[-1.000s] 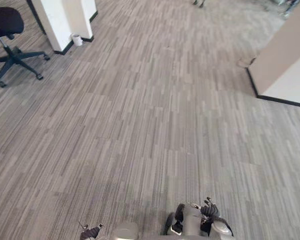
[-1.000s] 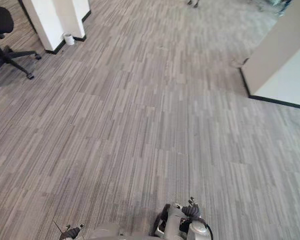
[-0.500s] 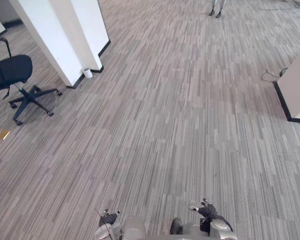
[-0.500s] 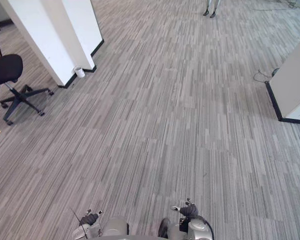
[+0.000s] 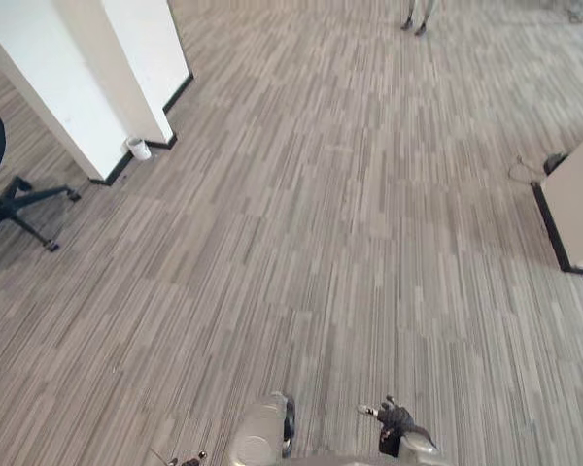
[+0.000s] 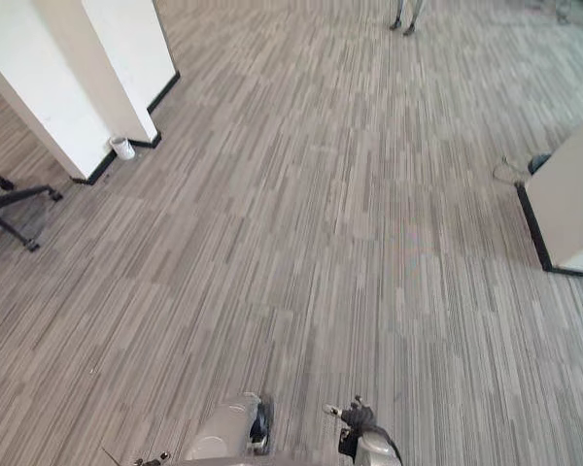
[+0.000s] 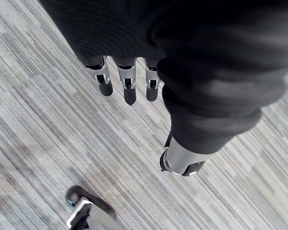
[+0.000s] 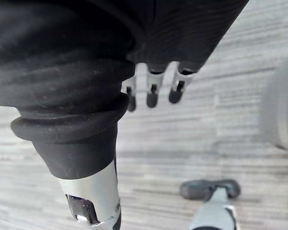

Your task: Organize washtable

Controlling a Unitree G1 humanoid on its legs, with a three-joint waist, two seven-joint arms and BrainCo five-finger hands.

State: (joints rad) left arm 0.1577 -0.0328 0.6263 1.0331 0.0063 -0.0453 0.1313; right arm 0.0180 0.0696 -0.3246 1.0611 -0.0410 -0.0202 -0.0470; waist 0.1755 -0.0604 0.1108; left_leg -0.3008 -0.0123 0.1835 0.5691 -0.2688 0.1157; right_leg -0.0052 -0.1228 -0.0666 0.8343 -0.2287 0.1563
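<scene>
My left hand [image 7: 127,84] hangs over the striped grey carpet with its fingers straight and its thumb [image 7: 182,160] apart, holding nothing. In the left eye view its fingertips [image 5: 183,459] just peek in at the bottom edge. My right hand [image 8: 152,91] is likewise open and holds nothing, with its thumb [image 8: 93,201] held apart. It sits low in the left eye view [image 5: 394,419], right of the middle, over bare carpet.
A white pillar [image 5: 87,78] stands at the far left with a small white cup [image 5: 137,148] at its base. A black office chair [image 5: 5,189] is at the left edge. A beige wall end stands at the right. A humanoid robot's feet [image 5: 415,19] show far ahead.
The whole picture has shifted, so the camera has moved: pillar and chair now sit further left. Both hands show lower in the picture, still open.
</scene>
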